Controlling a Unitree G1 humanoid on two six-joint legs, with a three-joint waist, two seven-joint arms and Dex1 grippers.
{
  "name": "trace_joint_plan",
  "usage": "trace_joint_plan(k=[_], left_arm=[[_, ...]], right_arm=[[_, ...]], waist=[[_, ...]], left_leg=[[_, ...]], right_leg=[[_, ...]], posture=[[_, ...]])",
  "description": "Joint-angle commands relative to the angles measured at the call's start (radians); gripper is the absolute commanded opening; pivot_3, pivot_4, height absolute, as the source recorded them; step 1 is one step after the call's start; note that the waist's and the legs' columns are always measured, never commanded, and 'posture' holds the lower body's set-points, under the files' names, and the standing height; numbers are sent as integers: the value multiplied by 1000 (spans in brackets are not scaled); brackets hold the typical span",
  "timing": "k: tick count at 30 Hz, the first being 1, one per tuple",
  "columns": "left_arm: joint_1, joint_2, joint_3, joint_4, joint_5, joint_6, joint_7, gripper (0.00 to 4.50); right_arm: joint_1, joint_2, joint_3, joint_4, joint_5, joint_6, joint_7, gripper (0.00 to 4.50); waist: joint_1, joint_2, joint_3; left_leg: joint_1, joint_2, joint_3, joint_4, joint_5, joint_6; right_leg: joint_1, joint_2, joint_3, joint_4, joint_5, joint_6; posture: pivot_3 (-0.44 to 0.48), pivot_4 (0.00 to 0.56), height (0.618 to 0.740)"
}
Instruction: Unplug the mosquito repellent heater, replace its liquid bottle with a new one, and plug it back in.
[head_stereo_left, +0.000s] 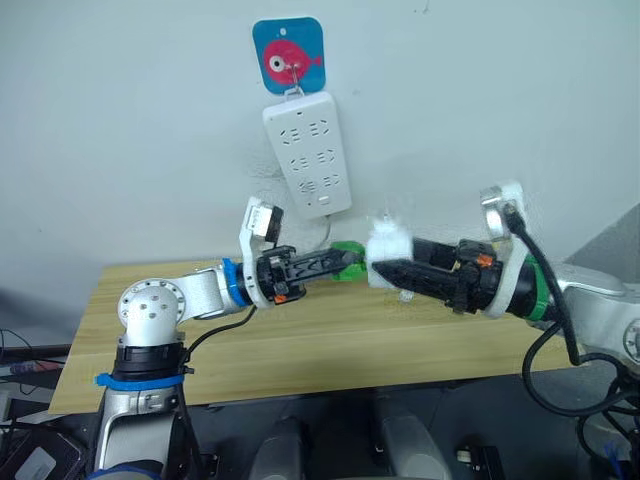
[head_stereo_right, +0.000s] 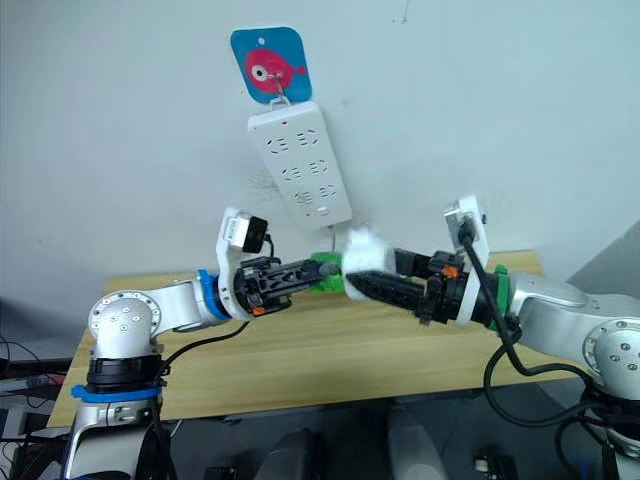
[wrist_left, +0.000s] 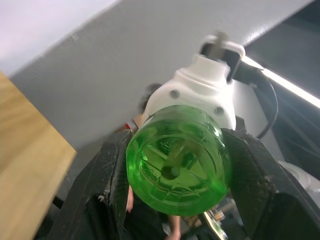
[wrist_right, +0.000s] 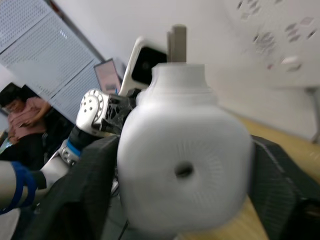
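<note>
Heater is unplugged, pinched in right end effector above the table, below the power strip. Left end effector clamps green bottle, prob. unscrewing vs. inserting, can't tell. Replug left.

Counted: one white mosquito repellent heater, one green liquid bottle, one white power strip with one fish-printed hanger card, one wooden tabletop, two robot hands, two people in the background.
</note>
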Motion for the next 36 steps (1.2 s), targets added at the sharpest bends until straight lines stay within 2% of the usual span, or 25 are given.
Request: trace_joint_plan(k=[1,8,16,23,28,32,36], left_arm=[[-7,0,7,-32,-17,-12,-5,2419],[-7,-5,17,-11,-25,-20,13,2419],[-19,-22,32,17,-60,-26,53,2419],[-21,-22,34,28,-110,-17,79,2419],[-27,-30,43,50,-131,-38,118,2419],[-35,-33,46,60,-139,-38,129,2419],[-45,-2,41,73,-139,-3,99,2419]], right_arm=[[-1,-23,-15,-16,52,-6,-4,4500],[2,-60,-23,-16,75,-5,6,4500],[25,-131,-13,-49,25,35,77,4500],[47,-143,-6,-66,-6,34,109,4500],[95,-195,-25,-112,-63,67,208,4500],[177,-273,-72,-181,-164,78,349,3604],[279,-351,-166,-184,-370,29,503,2067]], waist=[[0,-1,-1],[0,-1,-5],[1,-1,-5],[1,-1,-5],[4,-1,-6],[9,-1,-6],[11,-2,-9]], left_leg=[[0,0,0,0,0,0],[0,0,0,0,0,0],[0,0,1,0,0,0],[0,0,1,0,0,0],[0,0,1,0,0,0],[1,0,1,0,0,0],[1,0,1,0,0,0]], right_leg=[[0,0,0,0,0,0],[0,1,0,0,0,0],[0,1,0,0,0,0],[0,1,0,0,0,0],[0,1,0,0,0,0],[0,1,0,0,0,0],[1,1,0,-1,0,0]], posture=[[-180,157,740],[-180,157,740],[-185,159,740],[-184,158,740],[-184,157,740],[-186,156,740],[-197,154,740]])
